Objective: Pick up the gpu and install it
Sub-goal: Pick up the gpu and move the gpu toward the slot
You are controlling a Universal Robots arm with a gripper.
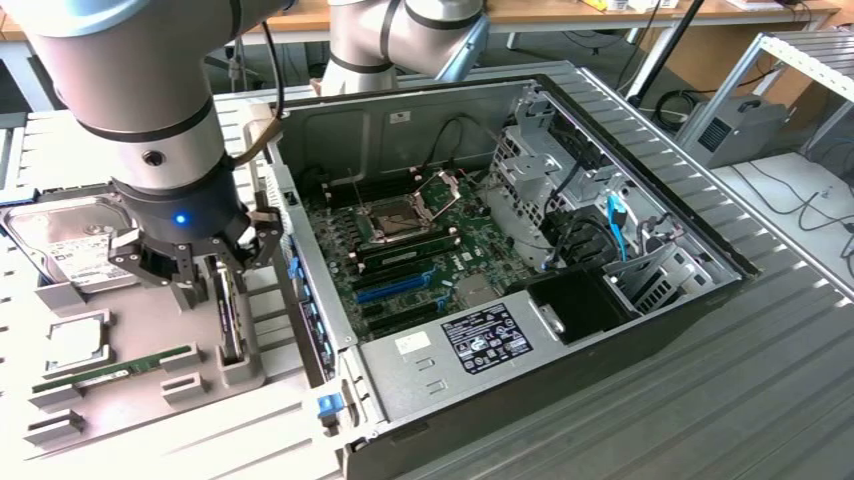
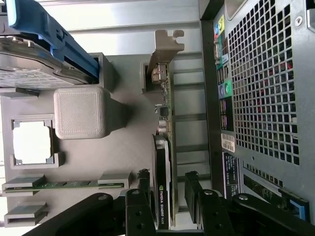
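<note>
Position of the gpu (image 1: pixel 230 318): standing on its long edge in a slot of the grey fixture tray (image 1: pixel 147 425), just beside the open computer case (image 1: pixel 387 130), on the exterior view's left of it. In the wrist view the gpu (image 2: pixel 165 147) shows its dark face with a printed label, and its grey metal bracket (image 2: pixel 166 49) at the end farthest from the fingers.

The gripper (image 1: pixel 214 285) is lowered over the card. Its jaws are open and straddle the gpu, one finger (image 2: pixel 144 184) beside the dark face and the other on the opposite side; a narrow gap shows on each side, so nothing is gripped.

Other items in the tray:
- RAM stick (image 1: pixel 114 370), lying in its own holder.
- Processor (image 1: pixel 74 345), flat in a square pocket.
- Hard drive (image 1: pixel 67 240), at the far end.

Inside the case, the motherboard (image 1: pixel 400 250) lies exposed.
</note>
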